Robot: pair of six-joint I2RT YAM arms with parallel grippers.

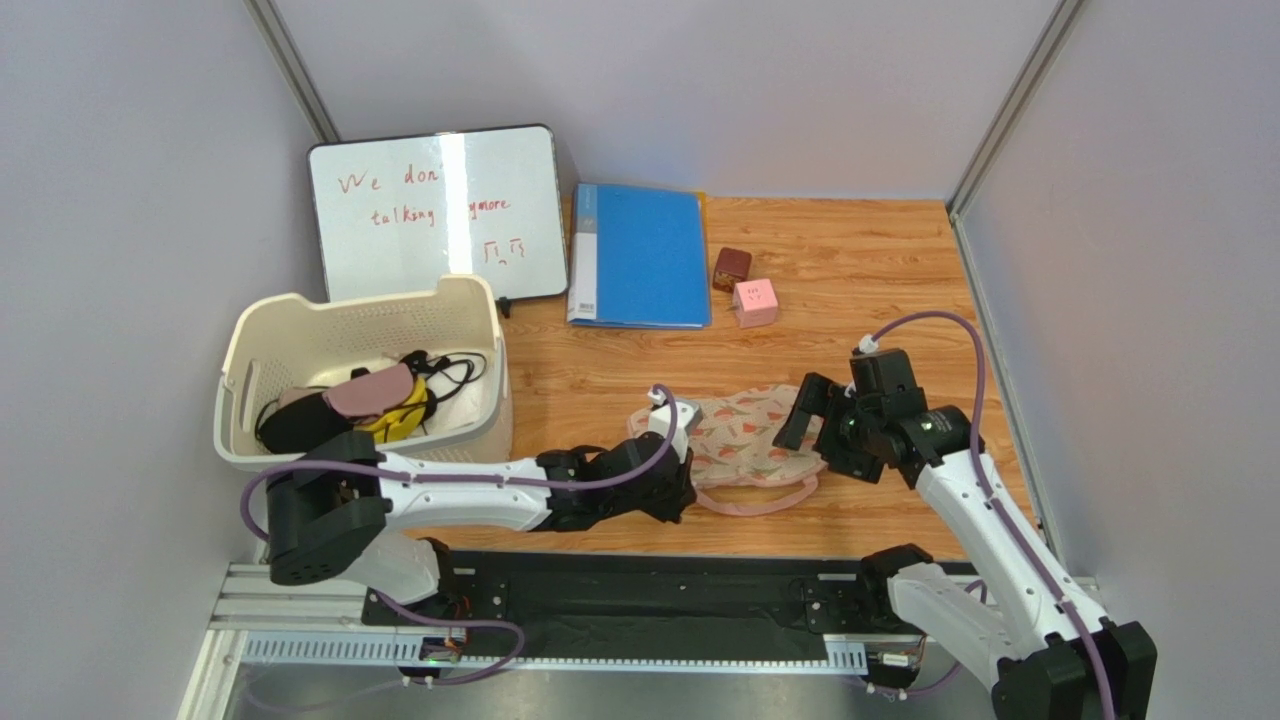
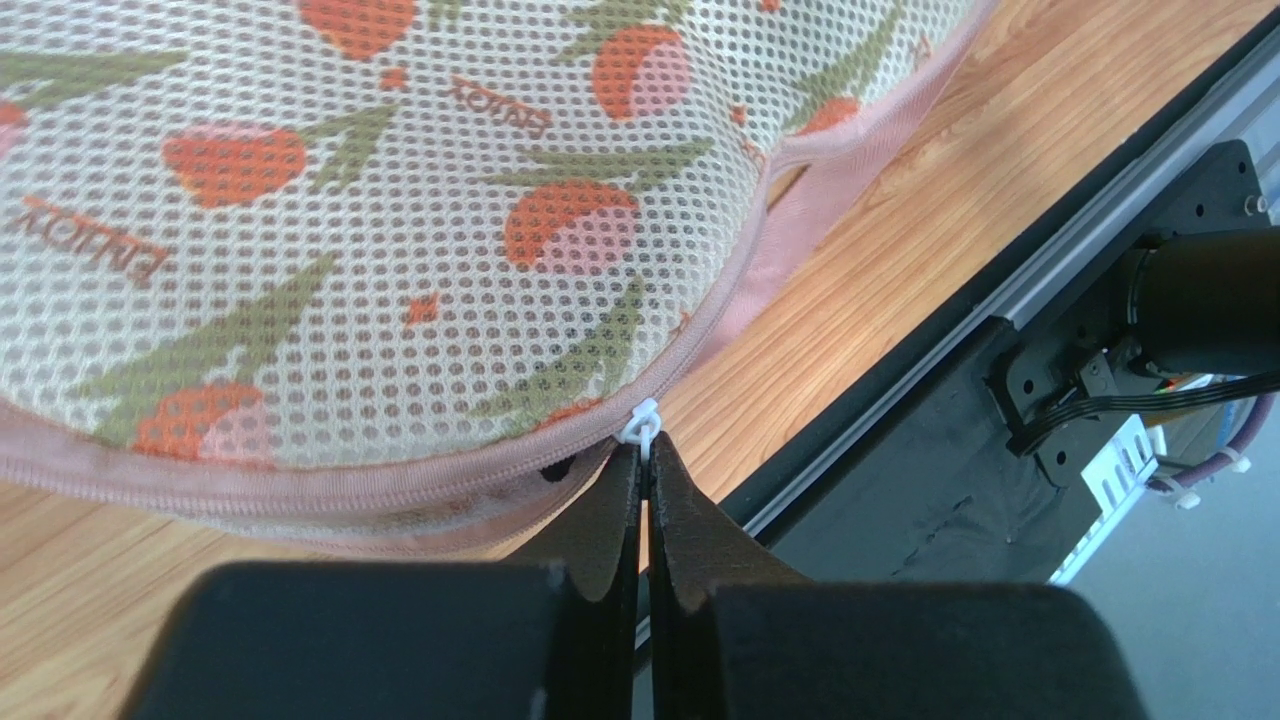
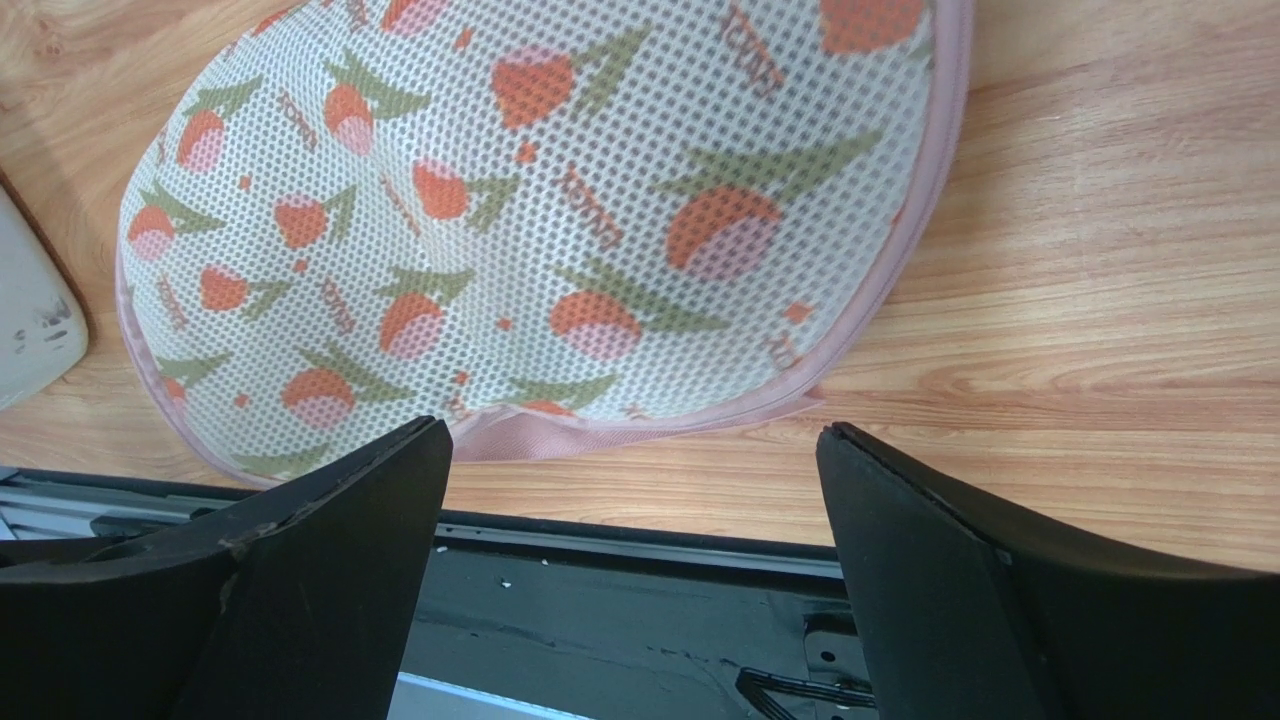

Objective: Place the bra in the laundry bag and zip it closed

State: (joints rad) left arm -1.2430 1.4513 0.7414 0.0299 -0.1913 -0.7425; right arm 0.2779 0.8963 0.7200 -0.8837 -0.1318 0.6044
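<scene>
Laundry bag lies shut, bra unseen, presumably inside; left gripper clamps the zip pull at the bag's near edge, right gripper spread open: zipping probably nearly finished.

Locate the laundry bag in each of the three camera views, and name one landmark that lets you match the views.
Top external: the laundry bag lies low in the centre, between the two arms' ends.
Left wrist: it fills the upper left, its pink edge just above the shut left fingers.
Right wrist: it fills the upper middle, above the open right fingers.
Shared landmark: the wooden table under it, in every view.
</scene>
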